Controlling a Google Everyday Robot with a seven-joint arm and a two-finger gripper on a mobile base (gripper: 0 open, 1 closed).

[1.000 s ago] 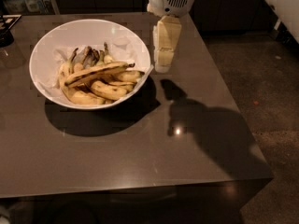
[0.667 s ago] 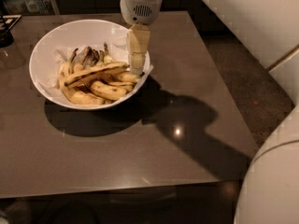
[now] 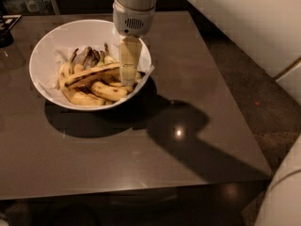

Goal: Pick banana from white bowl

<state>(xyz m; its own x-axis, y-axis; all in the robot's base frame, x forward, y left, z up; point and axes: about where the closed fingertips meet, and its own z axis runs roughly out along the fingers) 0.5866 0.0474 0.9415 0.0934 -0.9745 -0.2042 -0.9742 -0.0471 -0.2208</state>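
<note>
White bowl (image 3: 70,32) | gripper (image 3: 128,79) moved left, now over banana (image 3: 91,75) right end | grip: cannot tell

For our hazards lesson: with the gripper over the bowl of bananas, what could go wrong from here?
The pale gripper hangs over the right end of the long, dark-streaked yellow banana; grasped there, it might tip. Shorter plump yellow bananas touching it could get dragged. The nearby rim of the wide glossy white bowl may be bumped.

The banana (image 3: 91,75) is yellow, streaked dark brown, and the white bowl (image 3: 47,41) is glossy. The cream end effector (image 3: 128,79) hangs just inside the bowl's right rim.
</note>
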